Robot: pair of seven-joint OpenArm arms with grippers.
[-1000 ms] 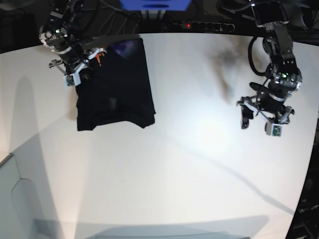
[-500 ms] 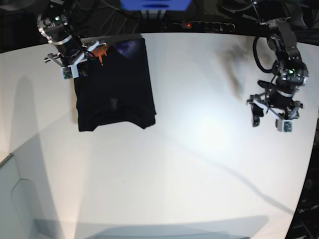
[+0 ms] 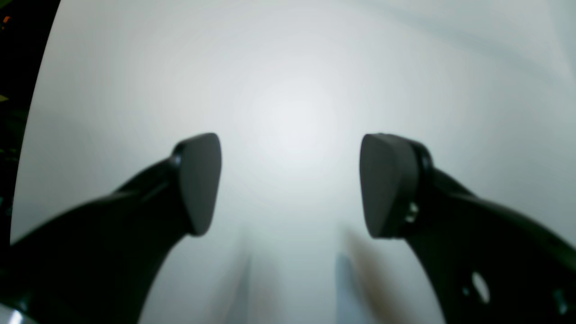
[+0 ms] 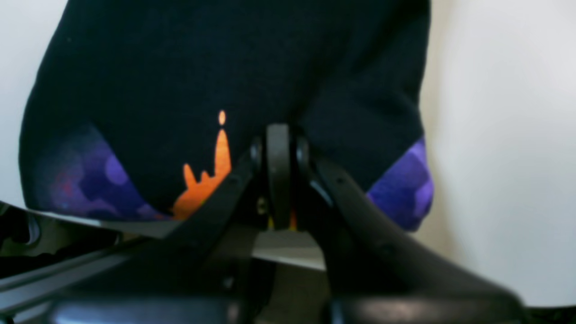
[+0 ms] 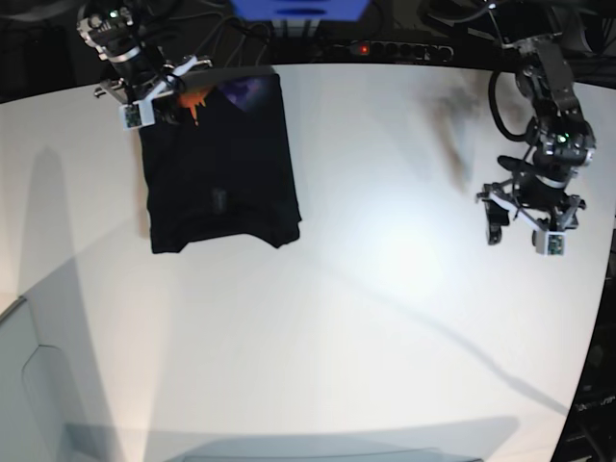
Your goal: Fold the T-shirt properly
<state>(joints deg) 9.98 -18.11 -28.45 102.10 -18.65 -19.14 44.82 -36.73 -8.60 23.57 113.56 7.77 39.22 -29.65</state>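
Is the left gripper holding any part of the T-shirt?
No, the left gripper stands open over bare table, far from the T-shirt.

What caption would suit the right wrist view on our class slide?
Right claw shut at the edge of the black T-shirt, orange and purple print showing, on the white table.

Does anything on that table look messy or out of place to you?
Mostly tidy. The black T-shirt lies folded into a rough rectangle, but its bottom edge looks wavy, and an orange and purple print peeks out at the end by the right hand.
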